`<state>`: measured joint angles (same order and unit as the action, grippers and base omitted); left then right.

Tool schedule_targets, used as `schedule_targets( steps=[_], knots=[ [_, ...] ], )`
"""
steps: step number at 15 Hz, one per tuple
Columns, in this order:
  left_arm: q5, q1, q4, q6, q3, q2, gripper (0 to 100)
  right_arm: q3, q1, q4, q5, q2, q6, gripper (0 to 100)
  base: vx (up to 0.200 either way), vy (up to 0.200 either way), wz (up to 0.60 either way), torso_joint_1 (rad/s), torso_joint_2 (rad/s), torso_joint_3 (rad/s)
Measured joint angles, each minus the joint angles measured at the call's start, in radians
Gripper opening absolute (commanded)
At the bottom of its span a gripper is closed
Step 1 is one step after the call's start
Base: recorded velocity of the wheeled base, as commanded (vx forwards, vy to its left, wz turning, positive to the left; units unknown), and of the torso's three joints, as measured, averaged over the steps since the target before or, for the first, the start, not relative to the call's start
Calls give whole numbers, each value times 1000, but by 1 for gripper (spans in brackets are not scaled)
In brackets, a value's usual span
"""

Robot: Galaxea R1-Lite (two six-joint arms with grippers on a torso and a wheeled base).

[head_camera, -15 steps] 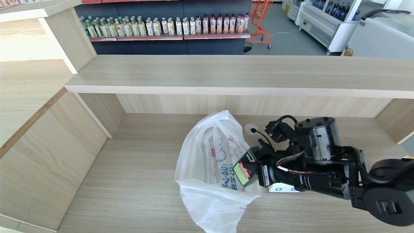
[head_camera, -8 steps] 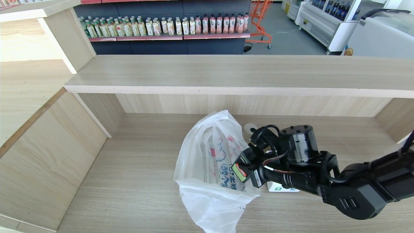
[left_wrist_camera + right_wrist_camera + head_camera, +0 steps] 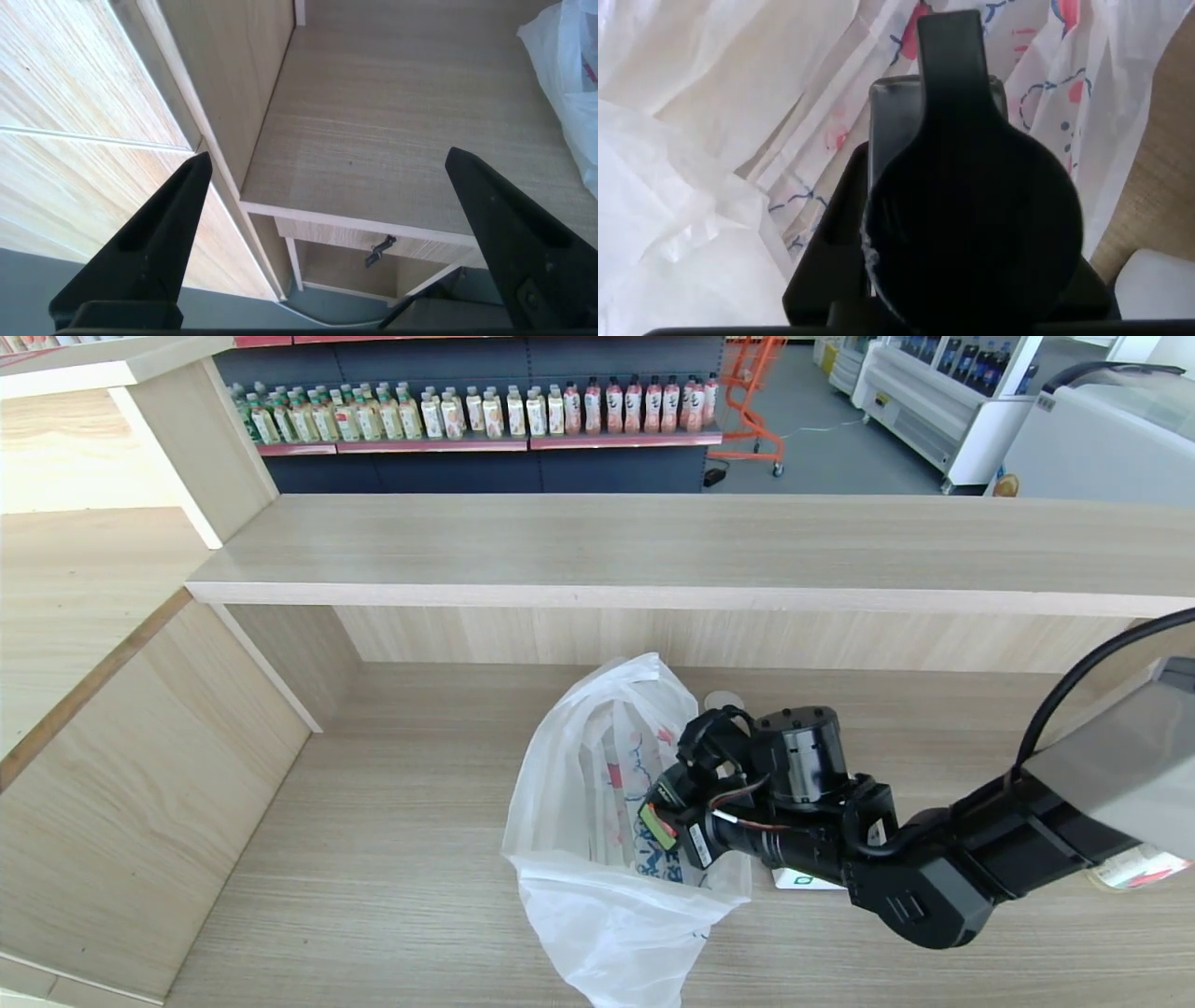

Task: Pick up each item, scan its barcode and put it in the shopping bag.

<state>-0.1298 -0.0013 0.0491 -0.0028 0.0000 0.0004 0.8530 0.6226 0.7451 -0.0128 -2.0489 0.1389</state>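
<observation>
Shopping bag (image 3: 597, 905): white translucent plastic, red and blue print on its folds, mouth open upward, slumped near the middle of the lower wooden counter (image 3: 392, 868). Right gripper (image 3: 655, 807) at the bag's mouth, closed on what looks like a dark round item (image 3: 971, 233) with a green-and-red label. Left gripper (image 3: 327, 163) spread wide above the counter's near corner. Small white box (image 3: 805, 879) with a green mark just beside the bag. Raised wooden ledge (image 3: 653, 541) behind; beyond it, shelf of bottled drinks (image 3: 485, 415), orange trolley (image 3: 756, 392), chest freezers (image 3: 943, 401). Print too small to read.
</observation>
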Motion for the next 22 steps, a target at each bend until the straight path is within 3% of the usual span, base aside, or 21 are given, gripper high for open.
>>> schedule_targets(
  steps=[5, 10, 11, 15, 19, 22],
  knots=[
    [0, 0, 0, 0, 0, 0, 100, -3, -7, -14, -132, 101, -278, 0, 0, 0, 0, 0, 0, 0],
    [0, 0, 0, 0, 0, 0, 100, -90, -42, -23, -191, 139, -187, 0, 0, 0, 0, 0, 0, 0],
    [0, 0, 0, 0, 0, 0, 100, -84, -49, -23, -193, 118, -139, 100, 0, 0, 0, 0, 0, 0],
    [0, 0, 0, 0, 0, 0, 100, -36, -63, -22, -197, 59, -89, 100, 0, 0, 0, 0, 0, 0],
    [0, 0, 0, 0, 0, 0, 100, 15, -68, -31, -217, 77, -200, 100, 0, 0, 0, 0, 0, 0],
    [0, 0, 0, 0, 0, 0, 100, -21, -91, -33, -258, 196, -299, 100, 0, 0, 0, 0, 0, 0]
  ],
)
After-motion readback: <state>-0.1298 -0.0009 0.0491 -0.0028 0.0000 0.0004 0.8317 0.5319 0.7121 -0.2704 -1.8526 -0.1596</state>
